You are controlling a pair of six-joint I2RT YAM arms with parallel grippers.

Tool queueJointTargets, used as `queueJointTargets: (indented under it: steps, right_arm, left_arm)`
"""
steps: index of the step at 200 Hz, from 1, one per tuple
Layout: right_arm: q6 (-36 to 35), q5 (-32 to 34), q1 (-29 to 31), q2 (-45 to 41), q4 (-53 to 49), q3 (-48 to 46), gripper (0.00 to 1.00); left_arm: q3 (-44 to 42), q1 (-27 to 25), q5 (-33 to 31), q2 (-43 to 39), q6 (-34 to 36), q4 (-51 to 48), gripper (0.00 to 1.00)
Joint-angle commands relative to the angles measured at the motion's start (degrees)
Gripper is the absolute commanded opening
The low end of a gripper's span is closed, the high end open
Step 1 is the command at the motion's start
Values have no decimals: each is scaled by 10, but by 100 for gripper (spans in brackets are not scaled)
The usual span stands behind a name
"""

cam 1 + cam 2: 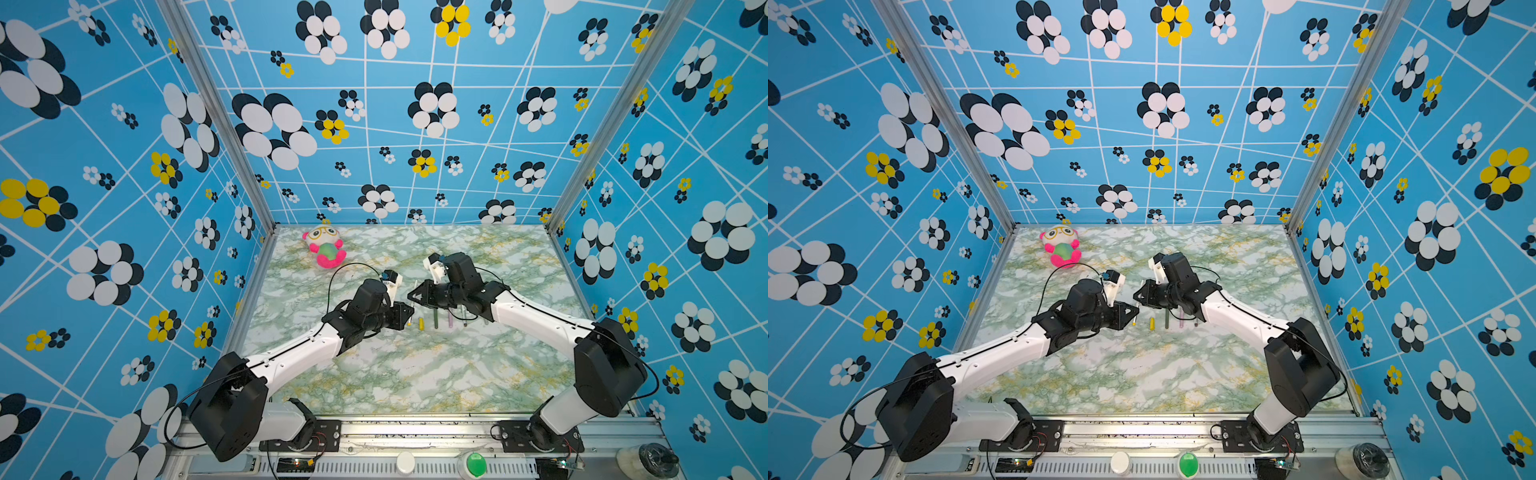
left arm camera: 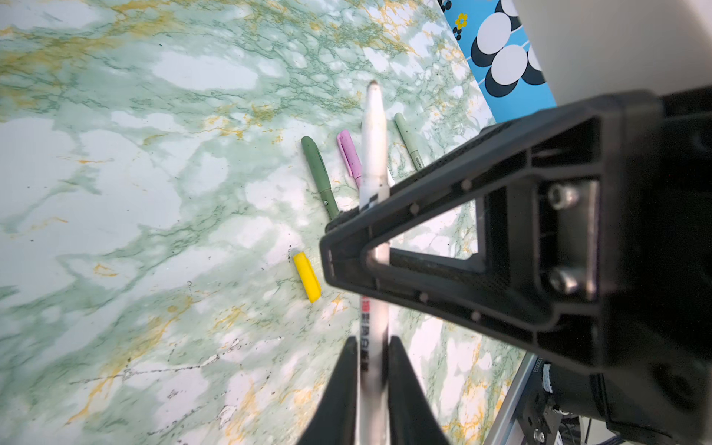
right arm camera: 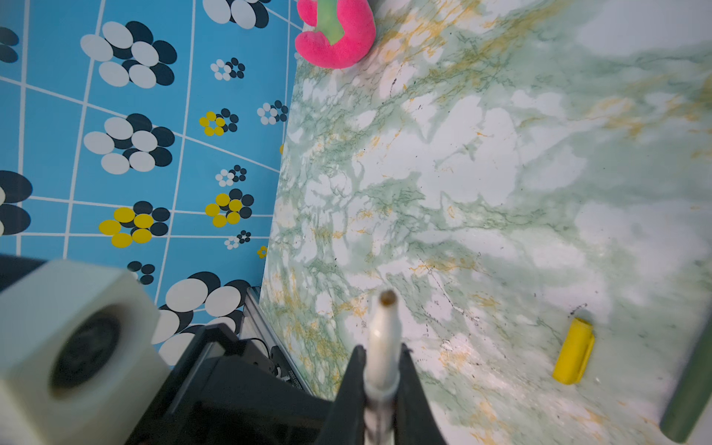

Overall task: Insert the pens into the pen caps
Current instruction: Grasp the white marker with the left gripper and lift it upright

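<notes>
Left wrist: one brown-tipped white pen (image 2: 373, 154) is clamped by right gripper, left gripper slightly open around it — one yellow cap (image 2: 307, 276), four pens (image 2: 319, 169) (image 2: 350, 154) (image 2: 408, 140) laid beside.

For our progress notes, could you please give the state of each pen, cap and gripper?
left gripper: slightly open around white pen
right gripper: shut on white pen
white pen: uncapped, held by right gripper
yellow cap: loose on the table
dark green pen: capped, lying flat
pink pen: capped, lying flat
pale green pen: capped, lying flat
fourth pen on the table: lying flat
</notes>
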Motion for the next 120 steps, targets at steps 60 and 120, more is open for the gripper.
queueJointTargets:
  steps: [60, 120]
  right_arm:
    - [-18, -24, 9, 6, 4, 18, 11]
    - [-28, -32, 15, 8, -3, 22, 12]
  left_arm:
    - [-15, 6, -7, -4, 0, 6, 21]
    - [-14, 5, -10, 1, -3, 5, 10]
